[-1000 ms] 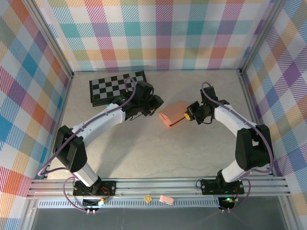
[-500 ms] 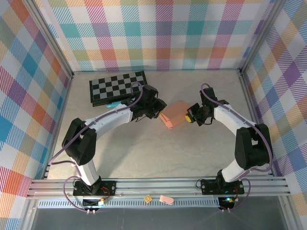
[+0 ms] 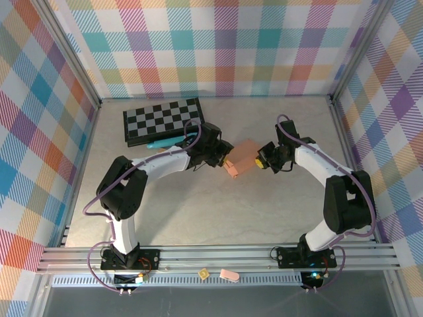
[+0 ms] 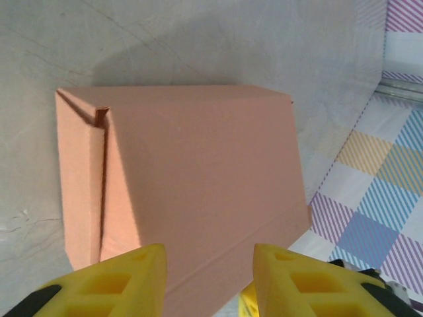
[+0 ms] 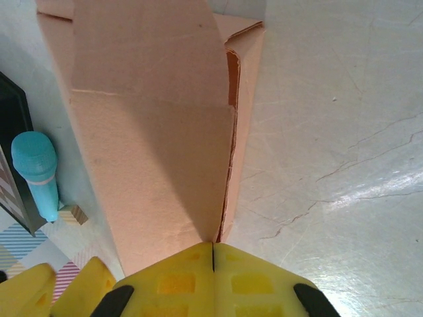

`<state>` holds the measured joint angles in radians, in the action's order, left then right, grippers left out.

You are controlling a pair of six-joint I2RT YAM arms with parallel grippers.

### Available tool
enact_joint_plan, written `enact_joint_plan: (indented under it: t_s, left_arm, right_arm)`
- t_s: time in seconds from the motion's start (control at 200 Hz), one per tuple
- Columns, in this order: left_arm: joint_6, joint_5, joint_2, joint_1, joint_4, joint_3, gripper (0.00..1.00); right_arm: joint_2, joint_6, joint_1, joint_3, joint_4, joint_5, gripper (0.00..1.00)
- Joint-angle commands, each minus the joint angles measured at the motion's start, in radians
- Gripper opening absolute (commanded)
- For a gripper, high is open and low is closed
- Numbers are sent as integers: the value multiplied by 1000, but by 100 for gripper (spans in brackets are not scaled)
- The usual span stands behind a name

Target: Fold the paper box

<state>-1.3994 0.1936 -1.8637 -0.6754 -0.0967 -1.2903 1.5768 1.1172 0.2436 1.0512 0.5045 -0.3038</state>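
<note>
Brings left claw closer to the paper box, part-open at its edge; pinches its flap in tightly closed right claw

Top view: bright, even, diffuse light; only faint soft shadows under arms on desk. Sharp throughout; frame posts lean outward toward edges, mild wide-angle distortion.

Left wrist view: paper box well lit along left part, shade on right; dark soft shadow on desk beyond box. Left gripper at bottom edge slightly soft.

Right wrist view: pale sheen on desk at right, cracks crisp; shade down box middle; right gripper close to lens, blurred.
</note>
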Motion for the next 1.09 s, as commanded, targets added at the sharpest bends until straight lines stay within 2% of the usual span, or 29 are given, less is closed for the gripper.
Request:
enact_joint_plan:
  t_s: [0.0,0.435,0.53,0.61,0.805,1.09]
  left_arm:
    - [-30,20,-12,10,18,23,39]
    - [-48,33,-37,-2,-52,-6,40]
    - [-75,31,-39,-3,-9,13,40]
    - [-102,40,-53,-6,36,27,37]
    - [-97,21,-48,-3,20,38,21]
    - [-84,41,-61,5,45,57,20]
  right_arm:
    - [17,-5,6,31,25,-8,2]
    - [23,-3,11,39,26,-12,2]
    - [24,-4,11,40,28,-14,2]
    - [27,-5,14,37,32,-15,2]
    - [34,-17,20,16,47,-10,1]
    - [34,-22,20,3,106,13,2]
